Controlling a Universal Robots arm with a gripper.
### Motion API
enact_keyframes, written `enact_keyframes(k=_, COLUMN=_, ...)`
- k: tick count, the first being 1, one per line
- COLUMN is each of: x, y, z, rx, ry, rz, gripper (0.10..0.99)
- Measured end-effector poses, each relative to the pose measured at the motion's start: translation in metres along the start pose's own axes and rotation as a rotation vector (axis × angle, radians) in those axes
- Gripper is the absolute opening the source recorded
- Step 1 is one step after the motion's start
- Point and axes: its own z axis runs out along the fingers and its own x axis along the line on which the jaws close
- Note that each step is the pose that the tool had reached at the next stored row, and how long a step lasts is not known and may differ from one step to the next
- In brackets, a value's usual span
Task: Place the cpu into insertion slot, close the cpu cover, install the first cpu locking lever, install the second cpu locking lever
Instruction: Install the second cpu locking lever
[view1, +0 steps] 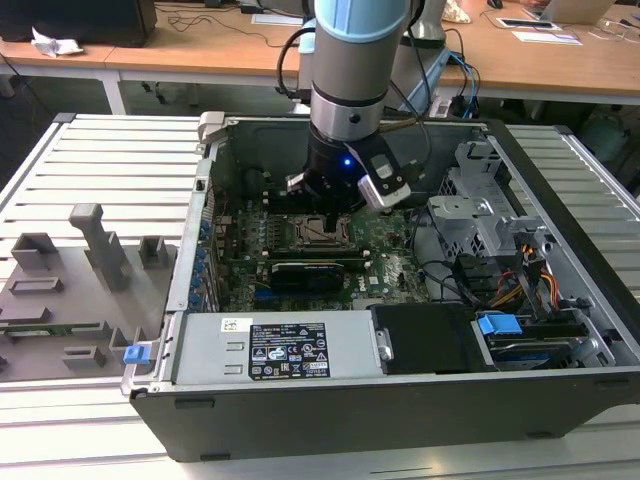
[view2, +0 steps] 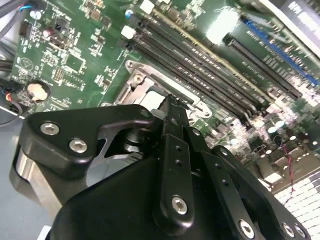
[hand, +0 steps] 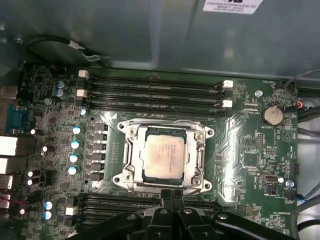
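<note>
The cpu (hand: 164, 157), a pale square chip, lies flat inside the insertion slot (hand: 123, 181) on the green motherboard. The silvery cpu cover (hand: 131, 150) lies down around it, and the chip's face shows through its window. My gripper (hand: 171, 196) is shut, with its black fingers pressed together and nothing visible between them. It hovers at the socket's edge, on the side of the nearer memory slots. In the second wrist view the gripper (view2: 170, 102) points at the cover (view2: 135, 80). In the exterior view the arm stands straight over the insertion slot (view1: 318, 232) inside the open case.
Long black memory slots (hand: 155, 92) flank the socket on two sides. A black expansion card (view1: 305, 270), power supply (view1: 280, 350), drive cage (view1: 480, 210) and loose cables (view1: 520, 280) crowd the case. A grey fixture plate (view1: 70, 290) lies at the exterior view's left.
</note>
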Motion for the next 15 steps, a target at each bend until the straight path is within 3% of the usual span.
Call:
enact_keyframes(k=2, x=0.0037, y=-0.0025, z=-0.0001, rx=-0.001, ry=-0.0001, rz=0.0, gripper=0.106)
enact_keyframes(k=6, x=0.021, y=-0.0056, z=0.0024, rx=-0.002, ry=-0.0003, rz=0.0, gripper=0.106)
enact_keyframes(k=11, x=0.0237, y=-0.0067, z=0.0123, rx=-0.004, ry=-0.0002, rz=-0.001, gripper=0.106)
enact_keyframes(k=13, x=0.0277, y=-0.0092, z=0.0125, rx=-0.027, ry=-0.0016, rz=0.0, gripper=0.106)
enact_keyframes(k=15, x=0.0326, y=-0.0148, z=0.0129, rx=-0.037, ry=-0.0023, rz=0.0, gripper=0.106)
